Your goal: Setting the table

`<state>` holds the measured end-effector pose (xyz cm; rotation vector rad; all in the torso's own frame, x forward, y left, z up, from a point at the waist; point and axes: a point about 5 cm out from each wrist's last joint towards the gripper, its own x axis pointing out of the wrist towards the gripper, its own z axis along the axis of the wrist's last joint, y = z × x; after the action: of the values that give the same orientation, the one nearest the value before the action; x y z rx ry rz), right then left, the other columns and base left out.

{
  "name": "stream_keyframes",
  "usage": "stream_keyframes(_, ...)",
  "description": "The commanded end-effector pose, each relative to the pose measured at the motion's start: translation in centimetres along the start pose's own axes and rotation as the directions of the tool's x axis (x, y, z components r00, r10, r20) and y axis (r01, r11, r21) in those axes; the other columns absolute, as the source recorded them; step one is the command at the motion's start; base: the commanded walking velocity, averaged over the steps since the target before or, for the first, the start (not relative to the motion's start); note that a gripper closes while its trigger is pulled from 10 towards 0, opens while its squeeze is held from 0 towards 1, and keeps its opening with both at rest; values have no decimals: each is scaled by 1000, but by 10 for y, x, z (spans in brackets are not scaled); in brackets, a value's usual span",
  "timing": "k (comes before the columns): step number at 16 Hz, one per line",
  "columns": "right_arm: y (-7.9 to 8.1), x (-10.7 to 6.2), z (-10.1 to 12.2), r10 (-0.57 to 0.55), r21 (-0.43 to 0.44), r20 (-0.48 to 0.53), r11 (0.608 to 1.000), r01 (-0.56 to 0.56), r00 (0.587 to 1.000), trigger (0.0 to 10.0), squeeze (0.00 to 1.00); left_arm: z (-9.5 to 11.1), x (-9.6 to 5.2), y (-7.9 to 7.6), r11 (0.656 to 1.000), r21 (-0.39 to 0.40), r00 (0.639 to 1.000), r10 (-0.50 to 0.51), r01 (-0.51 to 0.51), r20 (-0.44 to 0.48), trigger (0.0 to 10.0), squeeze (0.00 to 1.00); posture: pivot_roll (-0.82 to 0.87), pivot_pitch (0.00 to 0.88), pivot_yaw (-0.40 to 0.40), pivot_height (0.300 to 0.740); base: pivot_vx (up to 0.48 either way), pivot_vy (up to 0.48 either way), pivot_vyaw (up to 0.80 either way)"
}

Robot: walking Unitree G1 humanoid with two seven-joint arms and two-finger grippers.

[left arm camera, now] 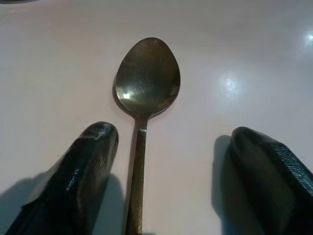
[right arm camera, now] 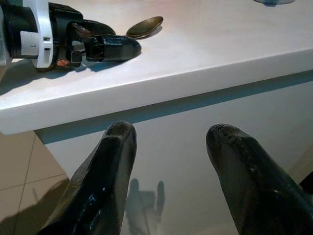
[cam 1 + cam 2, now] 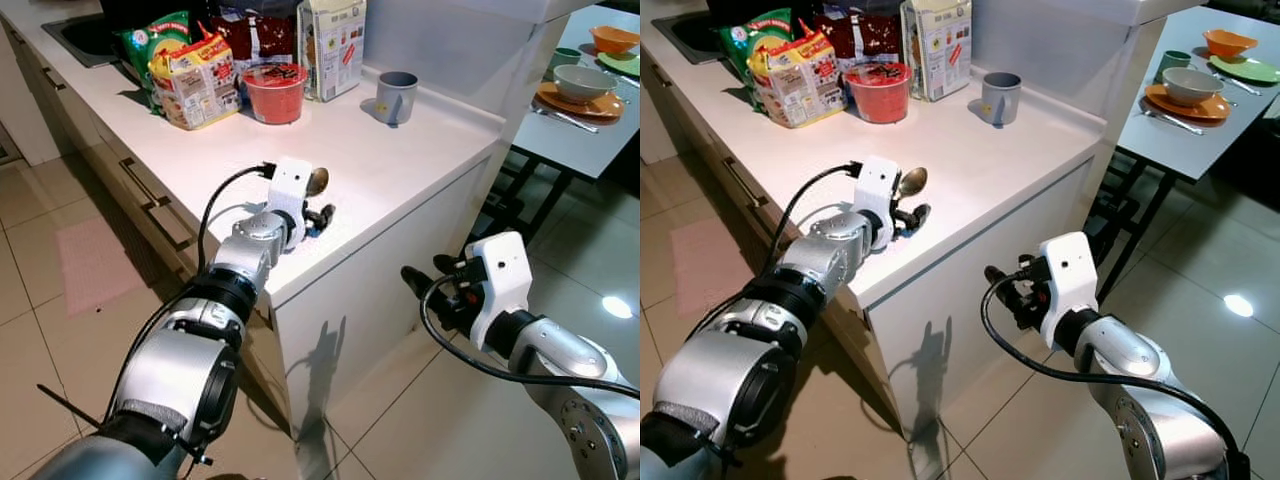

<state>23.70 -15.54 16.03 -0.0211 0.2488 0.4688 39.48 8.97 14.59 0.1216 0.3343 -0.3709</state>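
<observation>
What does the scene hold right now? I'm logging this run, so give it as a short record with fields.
surface: white kitchen counter
target: spoon lying flat near the counter edge
left gripper: open, fingers straddling the spoon handle, not closed on it
right gripper: open, off the counter, facing its side panel
also on counter: grey mug, red bowl, snack packets
dining table: partly set with bowls and plates

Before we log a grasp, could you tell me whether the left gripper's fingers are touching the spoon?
Apart. The left wrist view shows the spoon lying on the counter, white surface visible between its handle and both fingers.
</observation>
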Motion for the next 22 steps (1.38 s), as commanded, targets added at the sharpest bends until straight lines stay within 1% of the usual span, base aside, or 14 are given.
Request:
stream_keyframes(1,3,-3,0,18,-6,-10,1000,-18,1000,10000,0,-9,0,3,1000,17,997,22,-21,-68,0,0,-139,0,37,740,0,0,0)
stream_keyframes(4,3,-2,0,15,-11,-12,1000,-15,1000,10000,0,-13,-1,5,999,31,995,38,-36,-95,0,0,-139,0,39,740,0,0,0)
stream_keyframes(7,3,-1,0,14,-12,-9,1000,-14,1000,10000,0,-14,-1,8,999,21,993,49,-47,-105,0,0,-138,0,40,740,0,0,0)
stream_keyframes(15,0,1,1,-1,-23,1,1000,1,1000,10000,0,-12,-2,14,996,-9,991,84,-85,-104,0,0,-140,0,43,740,0,0,0)
stream_keyframes(22,-7,4,5,-54,-26,31,998,55,998,10000,0,-9,-3,20,990,-45,988,126,-130,-85,0,0,-138,0,47,740,0,0,0)
